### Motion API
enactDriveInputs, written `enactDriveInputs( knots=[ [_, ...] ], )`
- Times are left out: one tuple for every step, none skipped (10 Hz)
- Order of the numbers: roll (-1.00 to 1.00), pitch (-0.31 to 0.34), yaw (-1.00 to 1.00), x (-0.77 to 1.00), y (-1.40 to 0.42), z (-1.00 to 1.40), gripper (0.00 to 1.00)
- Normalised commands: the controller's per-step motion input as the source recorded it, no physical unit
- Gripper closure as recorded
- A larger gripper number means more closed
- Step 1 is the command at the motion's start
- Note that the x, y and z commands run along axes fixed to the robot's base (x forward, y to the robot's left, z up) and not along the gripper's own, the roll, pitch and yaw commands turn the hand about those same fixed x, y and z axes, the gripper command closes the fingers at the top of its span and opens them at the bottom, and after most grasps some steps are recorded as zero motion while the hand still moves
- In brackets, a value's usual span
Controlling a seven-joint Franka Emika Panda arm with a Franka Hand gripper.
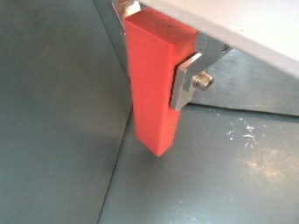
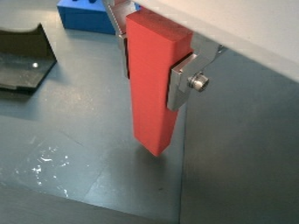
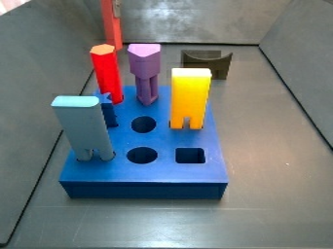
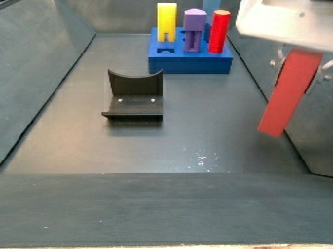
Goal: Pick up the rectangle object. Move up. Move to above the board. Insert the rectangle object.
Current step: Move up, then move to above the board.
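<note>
Readable text: none in any view.
Rectangle object (image 2: pixel 155 83): plain salmon-red faces, no lettering, held in the claw (image 2: pixel 159 74) in both wrist views.
Board (image 3: pixel 143 173): bare blue, no marks or numbers.
Fixture (image 4: pixel 132 95): dark, unlabelled.
Surface (image 4: pixel 117 151): grey, only pale scuffs, no signs.

lab test cell, grey enclosure walls (image 4: pixel 53 58), fixture (image 4: pixel 132 95)
</note>
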Motion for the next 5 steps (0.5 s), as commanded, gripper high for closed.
enactDriveInputs(
  knots=[
    [0.07, 0.072, -0.01, -0.02, 0.01, 0.36, 1.0],
    [0.08, 0.076, 0.0, -0.03, 0.01, 0.28, 1.0],
    [0.08, 0.075, 0.01, -0.02, 0.01, 0.19, 1.0],
    [-0.08, -0.12, -0.08, 0.15, -0.34, 1.0, 1.0],
    [-0.07, -0.109, -0.08, 0.15, -0.34, 1.0, 1.0]
  ],
)
